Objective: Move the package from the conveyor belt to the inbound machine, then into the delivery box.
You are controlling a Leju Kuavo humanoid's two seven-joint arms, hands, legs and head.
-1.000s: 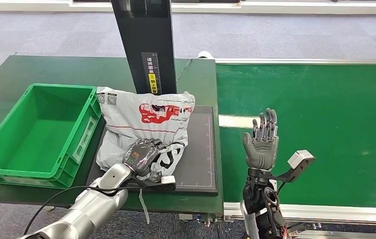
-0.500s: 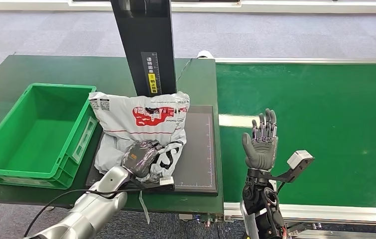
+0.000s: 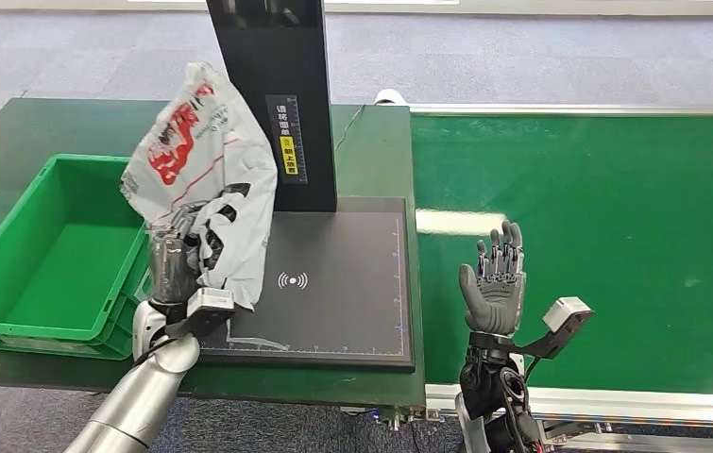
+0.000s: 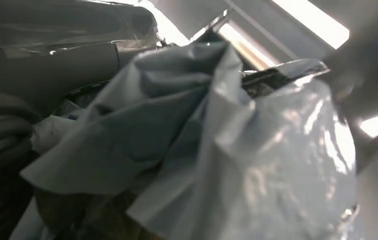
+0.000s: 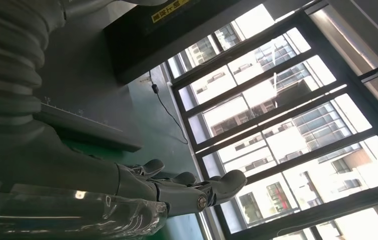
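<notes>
Green worktop, frame left: left hand (image 3: 171, 269) grips the white poly mailer (image 3: 203, 179) raised beside the green crate (image 3: 12, 316); carry fully over the rim before releasing; right hand (image 3: 494, 283) empty, fingers spread.

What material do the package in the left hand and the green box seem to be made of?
The package, held up by the left hand, looks like thin, glossy plastic film: it crumples, hangs in folds and shines in the left wrist view. The green box seems to be rigid moulded plastic, judging by its straight walls, ribbed rim and smooth, even colour.
</notes>
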